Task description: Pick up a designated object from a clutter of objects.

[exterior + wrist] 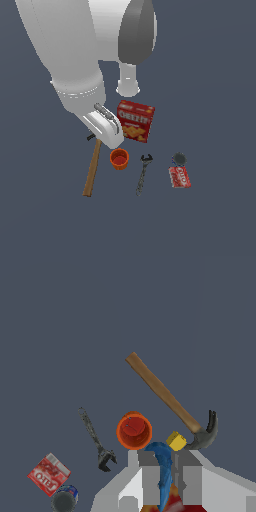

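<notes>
The dark grey table [215, 75] runs past every frame edge, with wide bare room on the exterior view's right, left and near side of the clutter. The objects bunch in a small patch in the middle. The tool [165, 483] hangs low over that patch, its two pale blocky fingers [146, 476] set either side of the tiny blue piece [162, 466] with the jaws narrowly apart; whether the pads actually press on it, I cannot tell. The blue piece shows only in the wrist view: a curved, smooth shape tapering to a slight point, much smaller than the orange cup [119, 159], which stands upright just beside it, round and open with a red inside. A small yellow cube [176, 441] sits just beside the blue piece and near the dark metal head of the hammer [92, 170], whose long wooden handle stretches away over open table. In the exterior view the arm hides the blue piece and the cube. The red Cheez-It box [135, 121] stands on the far side of the cup. A slim dark wrench [143, 174] lies to the exterior view's right of the cup, and further right lie a small red box [179, 177] and a dark disc [178, 159], close together
</notes>
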